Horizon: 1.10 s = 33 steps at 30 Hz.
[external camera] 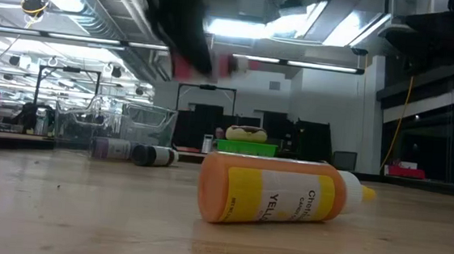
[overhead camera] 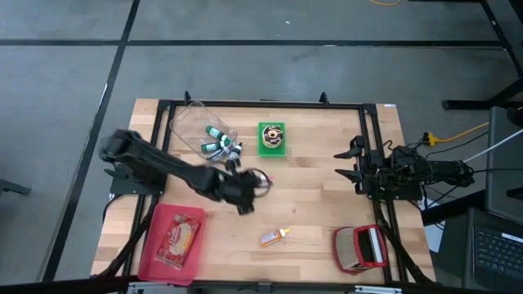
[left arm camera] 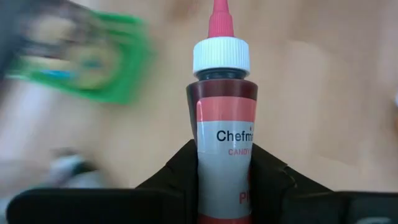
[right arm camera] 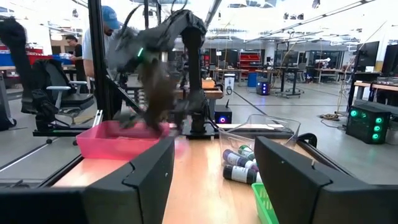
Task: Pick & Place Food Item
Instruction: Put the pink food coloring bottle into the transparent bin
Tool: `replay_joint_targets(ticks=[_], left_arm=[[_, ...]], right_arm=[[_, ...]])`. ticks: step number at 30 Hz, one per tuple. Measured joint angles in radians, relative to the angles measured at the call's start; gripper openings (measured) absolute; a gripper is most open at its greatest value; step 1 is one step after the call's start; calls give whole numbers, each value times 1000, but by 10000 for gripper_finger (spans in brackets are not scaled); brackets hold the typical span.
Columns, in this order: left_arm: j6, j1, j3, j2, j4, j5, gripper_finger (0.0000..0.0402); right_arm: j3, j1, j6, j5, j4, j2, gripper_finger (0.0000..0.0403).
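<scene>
My left claw (left arm camera: 224, 180) pinches one pink-capped bottle (left arm camera: 222, 124) above the middle of the table (overhead camera: 327, 204). My right claw (overhead camera: 347, 163) waits spread at the table's right edge. I count one orange bottle (overhead camera: 275, 237) lying flat, one pink tray (overhead camera: 151, 253), one green tray (overhead camera: 273, 139), one clear bin (overhead camera: 192, 122) holding several bottles.

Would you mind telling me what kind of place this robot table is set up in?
Most likely a robotics lab or workshop hall. Beyond the wooden table the right wrist view shows rows of workbenches, an office chair and a person in a blue cap; the low view shows exposed ceiling ducts.
</scene>
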State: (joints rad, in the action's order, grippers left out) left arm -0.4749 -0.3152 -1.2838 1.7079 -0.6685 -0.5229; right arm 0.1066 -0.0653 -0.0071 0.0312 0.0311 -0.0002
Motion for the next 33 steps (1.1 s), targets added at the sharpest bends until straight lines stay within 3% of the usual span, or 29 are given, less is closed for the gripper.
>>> replay_joint_targets(ticks=[7, 14, 23, 27, 33], left_arm=[[-6, 71, 109, -333, -169, -159, 90], [-18, 266, 372, -694, -174, -170, 89], [98, 568, 685, -1022, -70, 27, 89], [184, 684, 780, -1063, 46, 134, 89], [235, 852, 828, -1023, 144, 241, 89]], right_arm=[[0, -1, 2, -13, -1, 0, 226], [0, -1, 5, -17, -1, 0, 226], [0, -1, 7, -20, -1, 0, 226], [0, -1, 7, -16, 0, 0, 226], [0, -1, 7, -14, 0, 0, 226]])
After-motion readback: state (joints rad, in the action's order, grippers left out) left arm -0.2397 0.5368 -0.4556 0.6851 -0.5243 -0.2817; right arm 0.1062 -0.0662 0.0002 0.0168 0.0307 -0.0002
